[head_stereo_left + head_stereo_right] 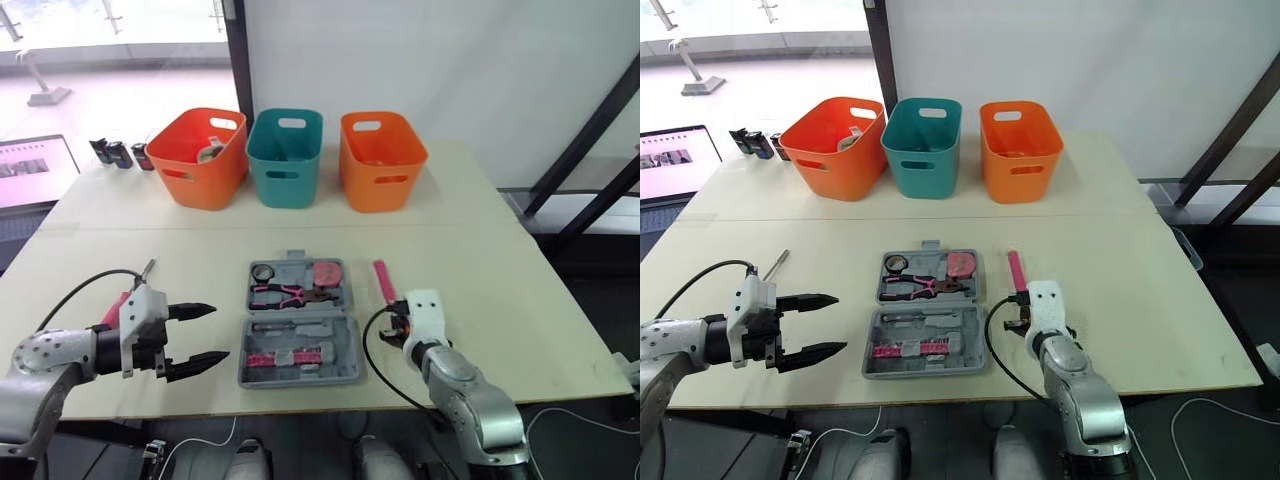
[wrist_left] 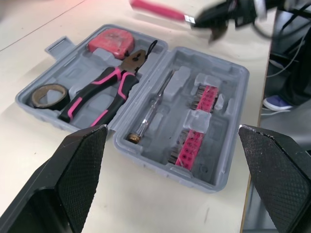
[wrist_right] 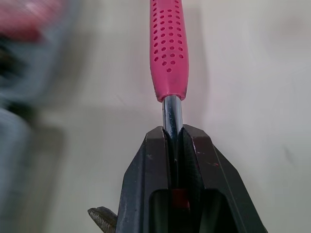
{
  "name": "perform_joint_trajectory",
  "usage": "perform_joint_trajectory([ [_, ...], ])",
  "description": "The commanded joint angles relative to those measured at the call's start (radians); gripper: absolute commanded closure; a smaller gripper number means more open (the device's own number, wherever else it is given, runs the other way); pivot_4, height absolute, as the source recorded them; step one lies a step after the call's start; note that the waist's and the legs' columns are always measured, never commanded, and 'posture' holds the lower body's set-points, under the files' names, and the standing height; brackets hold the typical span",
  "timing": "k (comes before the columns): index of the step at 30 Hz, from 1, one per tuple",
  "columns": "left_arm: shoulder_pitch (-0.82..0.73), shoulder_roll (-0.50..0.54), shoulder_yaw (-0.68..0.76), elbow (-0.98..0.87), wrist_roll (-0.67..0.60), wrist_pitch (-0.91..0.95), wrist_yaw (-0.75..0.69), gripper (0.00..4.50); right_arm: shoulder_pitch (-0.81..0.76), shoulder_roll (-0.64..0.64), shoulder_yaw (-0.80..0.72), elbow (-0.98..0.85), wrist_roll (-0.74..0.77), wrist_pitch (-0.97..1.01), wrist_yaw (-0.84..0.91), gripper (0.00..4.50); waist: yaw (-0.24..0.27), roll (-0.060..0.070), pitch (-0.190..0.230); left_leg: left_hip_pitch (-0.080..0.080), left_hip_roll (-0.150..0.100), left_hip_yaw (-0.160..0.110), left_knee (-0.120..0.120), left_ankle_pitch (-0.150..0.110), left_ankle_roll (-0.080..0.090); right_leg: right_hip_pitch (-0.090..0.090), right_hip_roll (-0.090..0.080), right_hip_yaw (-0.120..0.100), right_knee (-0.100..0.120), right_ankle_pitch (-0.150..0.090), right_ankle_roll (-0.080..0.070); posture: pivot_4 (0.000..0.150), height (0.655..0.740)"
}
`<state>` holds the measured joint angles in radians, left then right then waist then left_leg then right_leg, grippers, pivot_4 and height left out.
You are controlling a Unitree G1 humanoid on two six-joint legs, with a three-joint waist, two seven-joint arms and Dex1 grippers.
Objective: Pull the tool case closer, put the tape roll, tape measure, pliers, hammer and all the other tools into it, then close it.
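The grey tool case [image 1: 348, 345] lies open near the middle of the desk [image 1: 500, 270], both halves flat, the hinge running left to right. Its far half holds the tape roll [image 1: 263, 272] at the left, the pink-and-black pliers [image 2: 104, 92] in the middle and the red tape measure [image 2: 111, 41] at the right. Its near half holds a slim screwdriver [image 2: 150, 111] and two pink strips of bits [image 2: 197, 121]. Just right of the case, the right claw [image 3: 173, 133] is clamped on the bare metal shaft of the hammer [image 1: 383, 280], whose pink perforated handle points toward the far side. I cannot tell whether the hammer touches the desk. The left claw [image 1: 218, 332] hangs left of the case, apart from it, with its fingers spread wide and nothing between them. Beyond the left arm a thin tool with a metal shaft [image 1: 777, 262] lies on the desk. At the far edge stand an orange basket [image 1: 200, 170], a teal basket [image 1: 285, 165] and another orange basket [image 1: 380, 170].
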<state>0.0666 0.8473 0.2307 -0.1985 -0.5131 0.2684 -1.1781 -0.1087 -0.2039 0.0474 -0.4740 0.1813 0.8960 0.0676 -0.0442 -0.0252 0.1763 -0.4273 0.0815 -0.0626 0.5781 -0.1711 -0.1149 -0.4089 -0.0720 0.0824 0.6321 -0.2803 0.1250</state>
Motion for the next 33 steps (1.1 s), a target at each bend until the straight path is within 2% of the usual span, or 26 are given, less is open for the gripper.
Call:
perform_joint_trajectory([
  [1, -0.001, 0.012, 0.041, -0.017, -0.017, 0.006, 0.007, 0.00, -0.119, -0.130, -0.047, -0.178, 0.124, 0.065, 0.184, 4.49, 0.000, 0.000, 0.000, 0.000, 0.000, 0.000, 0.000, 0.000, 0.000, 0.000, 0.000, 0.000, 0.000, 0.000, 0.000, 0.150, 0.7400],
  [7, -0.004, 0.013, 0.043, -0.015, -0.015, 0.016, 0.010, 0.00, -0.367, -0.460, 0.063, -0.240, 0.329, 0.189, 0.571, 4.49, 0.000, 0.000, 0.000, 0.000, 0.002, 0.000, -0.001, 0.000, 0.000, 0.000, 0.001, 0.000, 0.000, 0.000, 0.000, 0.150, 0.7400],
  [12, 0.022, 0.029, 0.060, -0.018, -0.014, 0.022, -0.009, 0.00, -0.631, -0.611, 0.316, -0.157, 0.318, 0.211, 0.795, 4.49, -0.004, 0.001, 0.002, 0.000, 0.002, 0.001, 0.000, 0.000, 0.000, -0.002, 0.002, 0.001, 0.000, 0.000, -0.001, 0.150, 0.7400],
  [18, 0.077, 0.057, 0.075, -0.023, 0.004, 0.011, -0.034, 0.00, -0.928, -0.523, 0.602, 0.052, 0.196, 0.279, 0.839, 4.49, -0.005, 0.001, 0.003, -0.001, 0.002, 0.001, 0.000, 0.000, 0.000, -0.004, 0.002, 0.001, 0.000, 0.001, -0.001, 0.150, 0.7400],
  [22, 0.107, 0.055, 0.081, -0.045, -0.002, 0.009, -0.032, 0.00, -1.026, -0.462, 0.706, 0.117, 0.168, 0.345, 0.852, 4.49, 0.002, 0.001, 0.003, -0.007, 0.002, 0.002, -0.001, 0.000, 0.000, -0.010, 0.002, 0.001, 0.001, 0.001, -0.001, 0.150, 0.7400],
  [25, 0.114, 0.053, 0.081, -0.048, -0.002, 0.005, -0.030, 0.00, -1.061, -0.386, 0.748, 0.154, 0.155, 0.393, 0.828, 4.49, 0.000, 0.001, 0.002, -0.017, 0.003, 0.001, 0.001, 0.000, 0.000, -0.020, 0.004, 0.001, 0.005, 0.002, 0.002, 0.150, 0.7400],
  [29, 0.106, 0.051, 0.074, -0.049, -0.001, 0.007, -0.025, 0.00, -1.079, -0.337, 0.782, 0.156, 0.154, 0.432, 0.820, 4.49, 0.001, 0.001, 0.003, -0.016, 0.003, -0.001, 0.002, 0.000, 0.000, -0.023, 0.006, 0.001, 0.016, 0.002, 0.003, 0.150, 0.7400],
  [33, 0.098, 0.050, 0.067, -0.047, -0.001, 0.003, -0.028, 0.00, -1.074, -0.305, 0.807, 0.171, 0.150, 0.431, 0.813, 4.49, -0.002, 0.001, 0.003, -0.015, 0.005, -0.002, 0.003, 0.002, -0.002, -0.023, 0.008, 0.001, 0.018, 0.000, -0.001, 0.150, 0.7400],
])
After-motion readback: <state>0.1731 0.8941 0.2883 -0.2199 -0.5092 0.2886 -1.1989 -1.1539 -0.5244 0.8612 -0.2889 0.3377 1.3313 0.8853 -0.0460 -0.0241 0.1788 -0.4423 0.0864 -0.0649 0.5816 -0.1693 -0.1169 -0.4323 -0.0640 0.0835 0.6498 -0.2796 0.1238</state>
